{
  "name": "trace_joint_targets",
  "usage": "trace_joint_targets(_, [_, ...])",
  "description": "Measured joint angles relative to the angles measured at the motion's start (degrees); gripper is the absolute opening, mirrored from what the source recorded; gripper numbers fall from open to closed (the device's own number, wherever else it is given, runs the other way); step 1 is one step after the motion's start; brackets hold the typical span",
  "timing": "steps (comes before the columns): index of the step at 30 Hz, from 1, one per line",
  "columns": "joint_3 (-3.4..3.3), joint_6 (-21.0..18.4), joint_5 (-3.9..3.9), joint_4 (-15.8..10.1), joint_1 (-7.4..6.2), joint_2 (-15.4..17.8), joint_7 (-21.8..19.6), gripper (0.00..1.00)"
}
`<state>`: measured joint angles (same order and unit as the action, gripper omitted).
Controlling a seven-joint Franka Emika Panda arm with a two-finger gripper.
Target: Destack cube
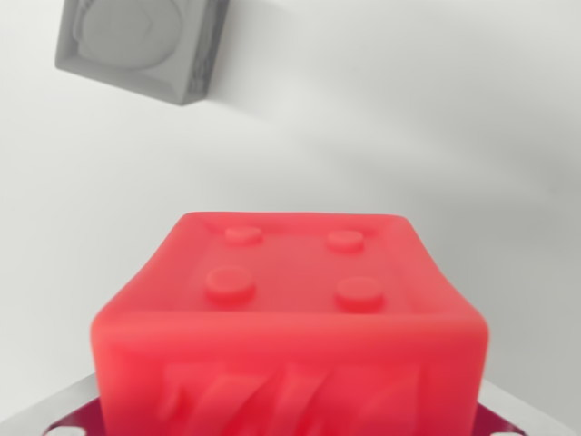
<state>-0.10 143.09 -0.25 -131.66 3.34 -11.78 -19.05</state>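
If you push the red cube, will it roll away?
Probably not: the red cube has flat faces, so it should slide rather than roll. Its surface looks smooth, so it may be a bit slippery. It looks solid and stiff, likely keeping its shape.

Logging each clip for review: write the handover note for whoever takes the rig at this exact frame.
Gripper: fingertips are in the wrist view, closed on the red cube.
Red cube: close under the camera, four studs facing up, filling the lower middle of the view.
Grey cube: alone on the white surface, top left, well apart from the red one.
Done: the two cubes are not stacked on each other.
Left: confirm what is under the red cube; its base is cropped.
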Motion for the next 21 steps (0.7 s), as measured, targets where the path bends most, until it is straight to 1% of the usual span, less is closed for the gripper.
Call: trace_joint_targets(21, [-0.32,3.40,0.12,-3.37,3.48,0.02,9.09,0.00])
